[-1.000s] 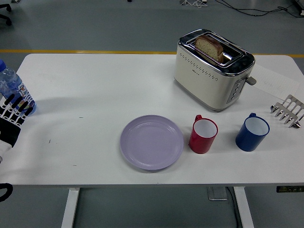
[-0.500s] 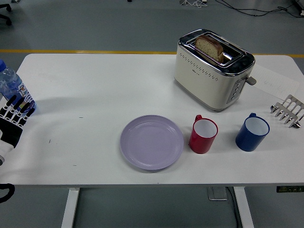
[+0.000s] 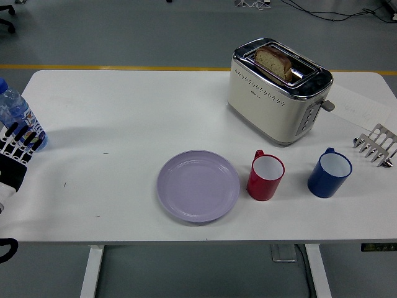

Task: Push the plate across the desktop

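Just right of the plate [image 3: 198, 185] stands a red mug [image 3: 266, 177].

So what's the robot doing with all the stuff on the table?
Not much yet. Its left hand is at the left edge of the white table, beside a water bottle, fingers relaxed and holding nothing. The purple plate it is meant to push sits untouched near the front edge, well away from the hand. A red mug stands right beside the plate, then a blue mug, and behind them a toaster with bread in it. The right hand is not in sight.
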